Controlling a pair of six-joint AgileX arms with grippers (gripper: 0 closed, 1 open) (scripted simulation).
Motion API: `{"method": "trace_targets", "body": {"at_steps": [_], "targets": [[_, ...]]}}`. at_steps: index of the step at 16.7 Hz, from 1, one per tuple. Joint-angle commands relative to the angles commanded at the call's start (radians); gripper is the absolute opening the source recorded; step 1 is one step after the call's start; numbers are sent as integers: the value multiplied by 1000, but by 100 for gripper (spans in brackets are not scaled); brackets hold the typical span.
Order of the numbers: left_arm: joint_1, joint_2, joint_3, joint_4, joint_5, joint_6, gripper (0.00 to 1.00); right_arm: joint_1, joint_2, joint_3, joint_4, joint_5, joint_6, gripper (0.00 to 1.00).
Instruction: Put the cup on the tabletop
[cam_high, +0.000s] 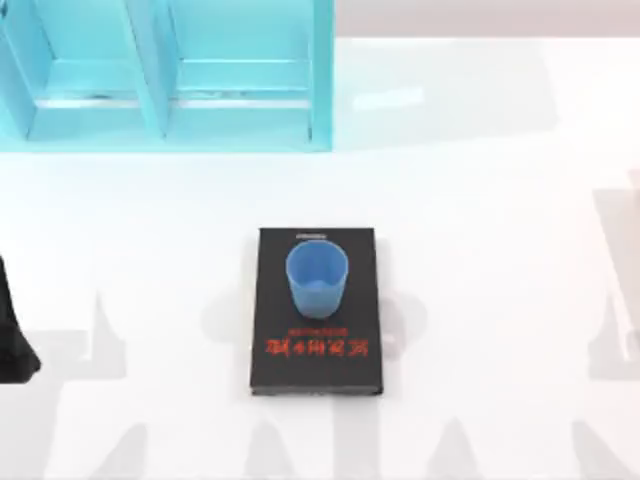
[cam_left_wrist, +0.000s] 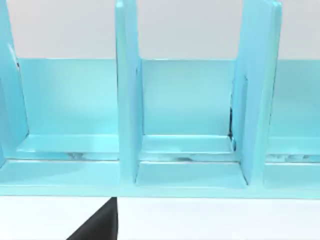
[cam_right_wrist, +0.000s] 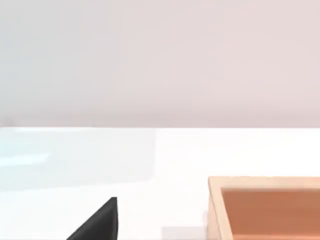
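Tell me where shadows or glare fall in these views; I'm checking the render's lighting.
Top view: grey arm-shaped shadows lie on the tabletop near both side edges and the near edge, a soft one rings the book under the cup, and the shelf reflects pale. Left wrist view: bright streaks on the shelf floors. Right wrist view: a faint bluish sheen beside a wooden box.
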Motion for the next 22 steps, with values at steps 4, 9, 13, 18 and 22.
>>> {"method": "trace_targets", "body": {"at_steps": [4,9,13,18,22], "targets": [[0,0,0,0,0,0,100,13,23,25,-14,4,7,100],[0,0,0,0,0,0,100,118,245,278,-155,44,75,100],[0,0,0,0,0,0,100,245,550,658,-354,92,170,100],[0,0,0,0,0,0,100,424,1010,1273,-654,146,323,100],[0,0,0,0,0,0,100,560,1390,1762,-903,170,457,100]]}}
